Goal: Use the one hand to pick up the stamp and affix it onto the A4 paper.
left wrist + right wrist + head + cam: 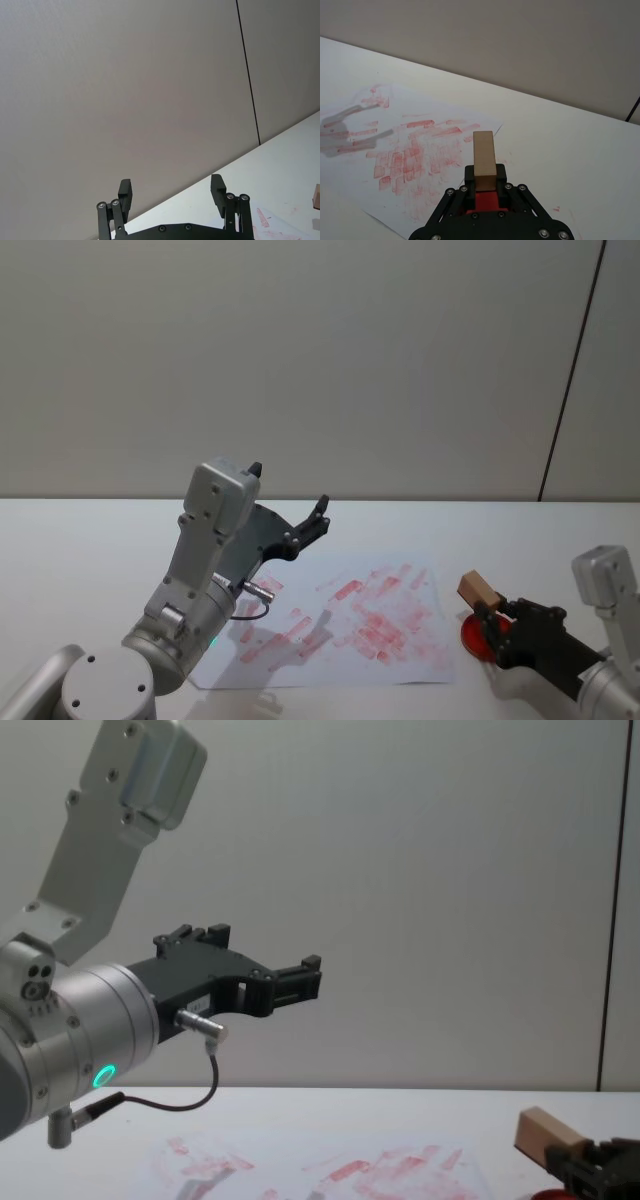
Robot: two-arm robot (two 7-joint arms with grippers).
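The slim dark fingers point(470, 176) of the right gripper point(485, 180) are pinching the stamp point(484, 160), a small tan wooden block, by its lower part, so most of the block stands out beyond the fingertips. The gripper holds it at the right side of the table point(80, 540), directly above the round red pad point(474, 636), which lies just beside the right edge of the paper point(420, 665). The block is tilted, with its upper end leaning to the left and far side. The white paper lies flat in the middle of the table and is covered with many red and pink prints. The left gripper point(318, 514) is raised high over the left part of the paper, with its fingers point(218, 192) spread wide apart and nothing between them
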